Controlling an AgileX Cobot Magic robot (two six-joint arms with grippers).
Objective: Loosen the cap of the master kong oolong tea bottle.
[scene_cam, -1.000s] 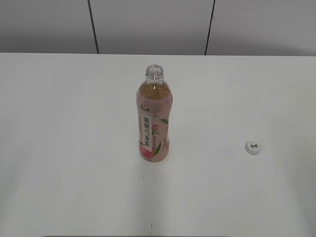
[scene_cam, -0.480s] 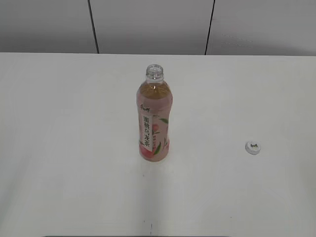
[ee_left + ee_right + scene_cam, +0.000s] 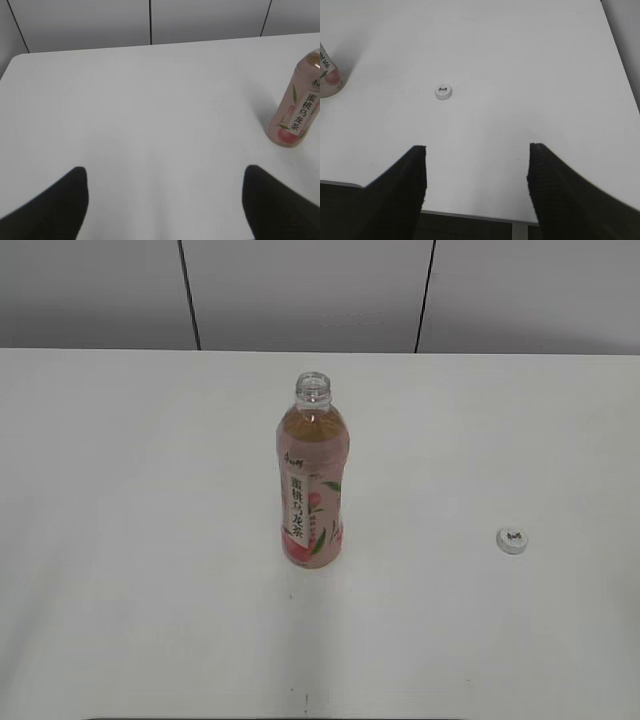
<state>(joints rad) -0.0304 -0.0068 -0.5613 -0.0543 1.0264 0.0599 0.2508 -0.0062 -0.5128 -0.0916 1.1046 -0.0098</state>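
Observation:
The master kong oolong tea bottle (image 3: pixel 313 480) stands upright near the middle of the white table, its neck open with no cap on it. It also shows at the right edge of the left wrist view (image 3: pixel 296 105) and at the left edge of the right wrist view (image 3: pixel 327 75). The small white cap (image 3: pixel 512 539) lies on the table to the bottle's right, apart from it, and shows in the right wrist view (image 3: pixel 443 92). My left gripper (image 3: pixel 164 172) is open and empty, left of the bottle. My right gripper (image 3: pixel 476 147) is open and empty, near the table's front edge, in front of the cap.
The white table (image 3: pixel 150 490) ends at a grey panelled wall (image 3: pixel 300 290) at the back. Its front edge and a leg show in the right wrist view (image 3: pixel 470 216). Neither arm shows in the exterior view.

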